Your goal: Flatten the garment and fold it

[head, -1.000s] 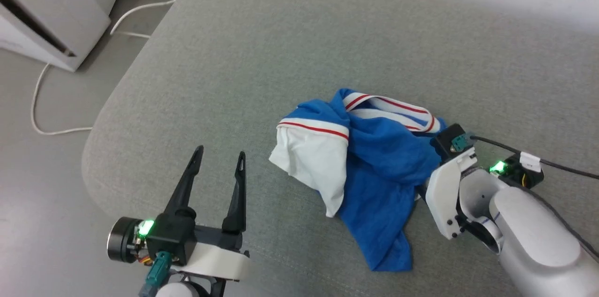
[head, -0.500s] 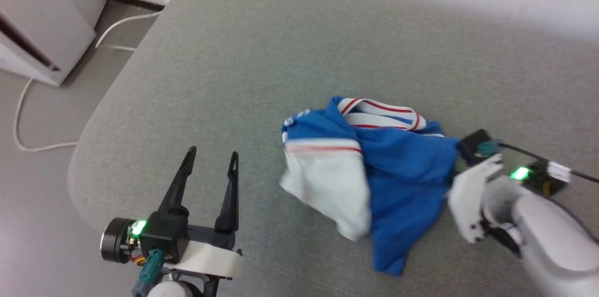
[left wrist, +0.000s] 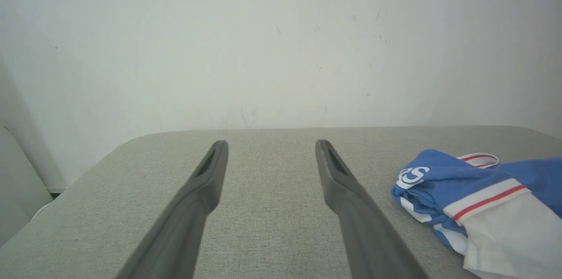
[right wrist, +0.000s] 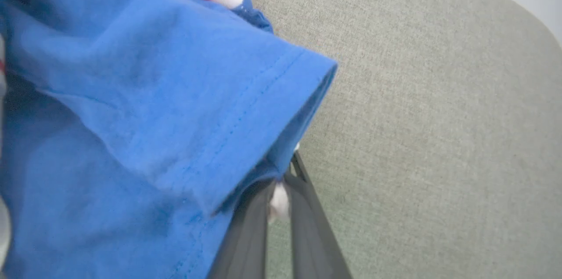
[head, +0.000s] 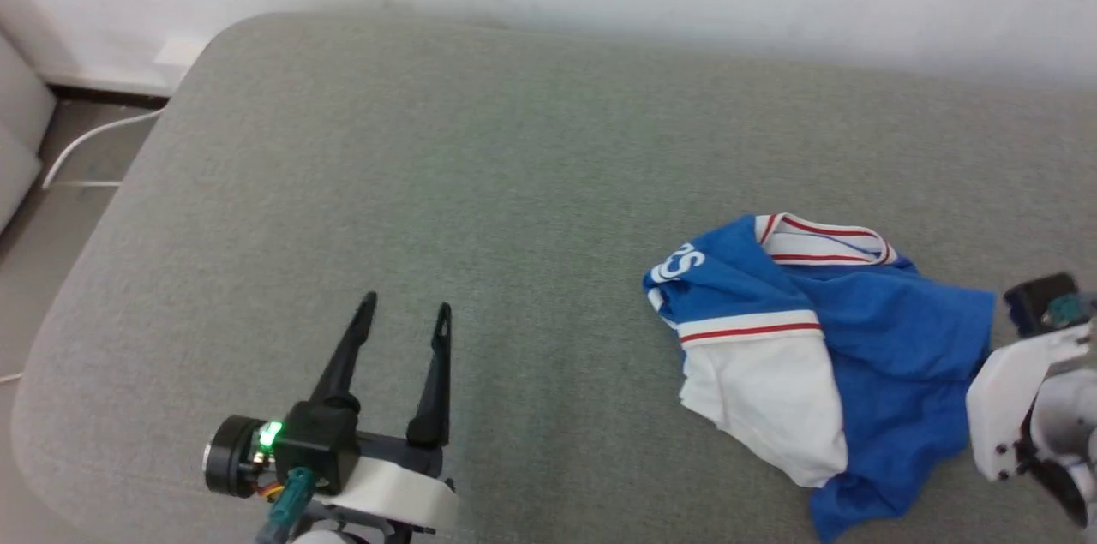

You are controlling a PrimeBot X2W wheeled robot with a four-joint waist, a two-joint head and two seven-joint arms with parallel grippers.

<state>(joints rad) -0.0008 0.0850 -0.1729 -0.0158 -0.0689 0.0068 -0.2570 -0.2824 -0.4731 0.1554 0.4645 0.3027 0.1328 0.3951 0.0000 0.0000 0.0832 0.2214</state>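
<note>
1. Grey cushioned top point(head: 480, 184) bore the crumpled royal-blue T-shirt point(head: 866, 338) with white sleeves, at its right.
2. My right claw point(right wrist: 284, 178) was clenched on its edge; my left claw point(head: 404, 310) gaped, empty.
3. Light and limp, I judged; hems grip best.

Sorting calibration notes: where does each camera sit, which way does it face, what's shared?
Head view: on the head, facing forward and down at the grey cushion; open left gripper lower left, right arm lower right beside the T-shirt.
Left wrist view: on the left wrist, facing along its spread fingers across the cushion toward the white wall.
Right wrist view: on the right wrist, facing along the right gripper, shut on the T-shirt's blue hem.
Shared: the T-shirt is in all three.
</note>
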